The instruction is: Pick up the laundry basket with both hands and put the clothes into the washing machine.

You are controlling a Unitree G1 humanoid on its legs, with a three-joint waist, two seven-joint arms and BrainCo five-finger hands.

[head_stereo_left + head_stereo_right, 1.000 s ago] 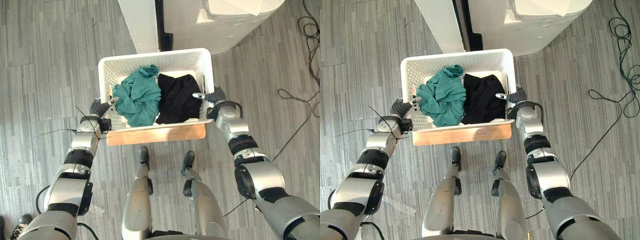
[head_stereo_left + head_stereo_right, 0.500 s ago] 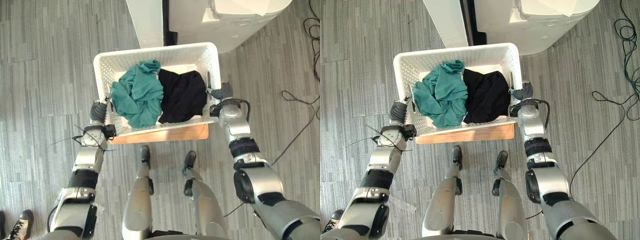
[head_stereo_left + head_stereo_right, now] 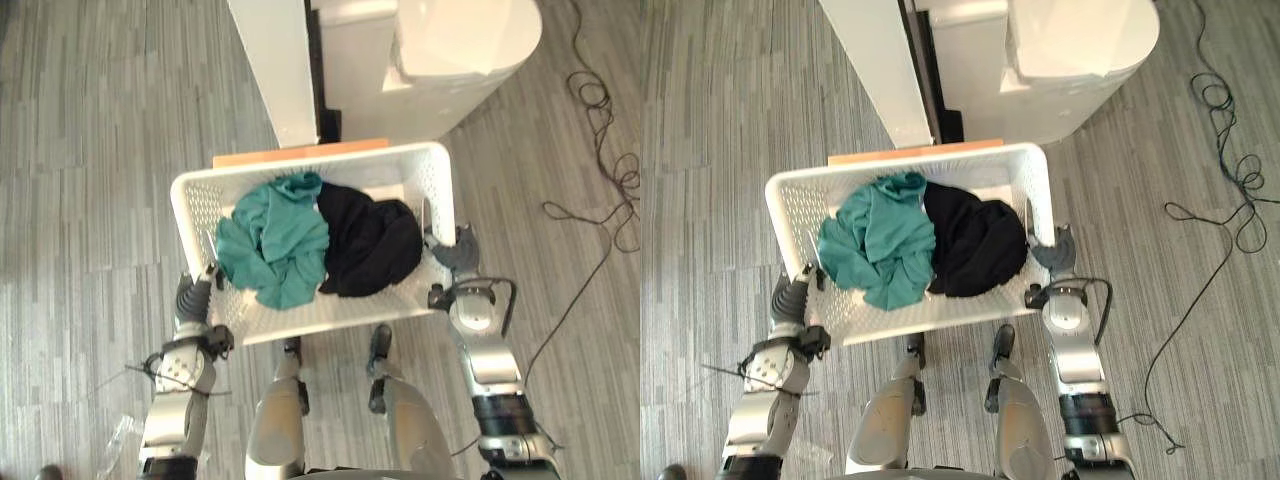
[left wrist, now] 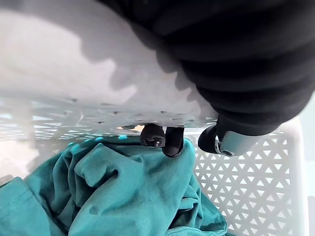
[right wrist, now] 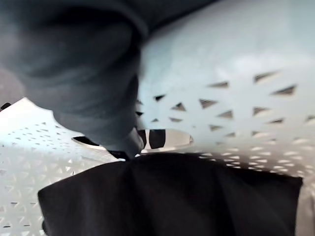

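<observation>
so the laundry basket (image 3: 440, 180) is just in front of the washing machine (image 3: 450, 60), left robot hand (image 3: 192, 300) and right robot hand (image 3: 452, 250) on its side walls, clothes (image 3: 275, 240) side by side inside

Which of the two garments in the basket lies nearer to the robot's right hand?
The black garment: it fills the laundry basket's right half, beside the right hand gripping that side wall. The teal garment lies toward the left hand.

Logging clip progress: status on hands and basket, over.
Held: laundry basket, left robot hand and right robot hand curled on its sides. Inside: teal garment, black garment. Ahead: washing machine.
</observation>
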